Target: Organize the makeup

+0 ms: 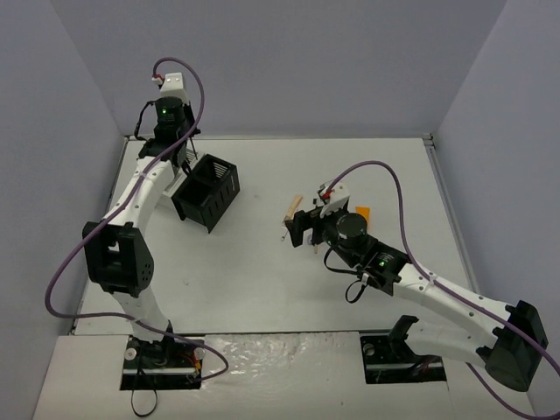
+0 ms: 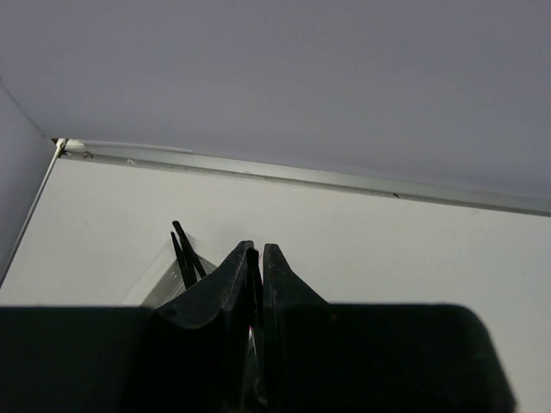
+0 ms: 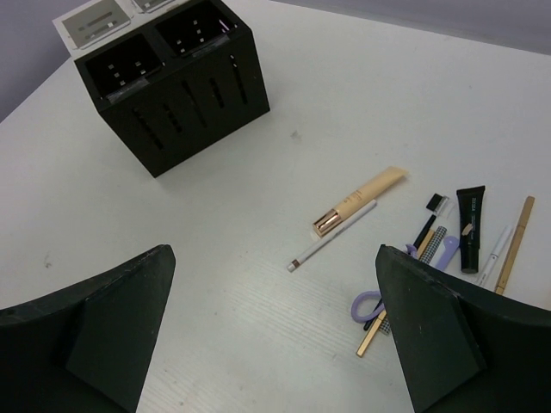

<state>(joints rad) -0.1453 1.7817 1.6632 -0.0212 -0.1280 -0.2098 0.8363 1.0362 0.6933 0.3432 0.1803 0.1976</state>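
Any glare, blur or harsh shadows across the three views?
Top external: even light, soft shadows, rippled glare on the near table edge. Left wrist: shut left end effector fills the bottom, dark and soft. Right wrist: makeup sharp, open right end effector dark, little detail.

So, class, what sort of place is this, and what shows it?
Probably a robot lab test cell: a white table boxed in by blank walls, left arm and right arm mounted at its edge, makeup laid out near a black organizer box.

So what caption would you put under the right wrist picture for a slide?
Open right gripper above scattered makeup, the black compartment box standing apart beyond it.
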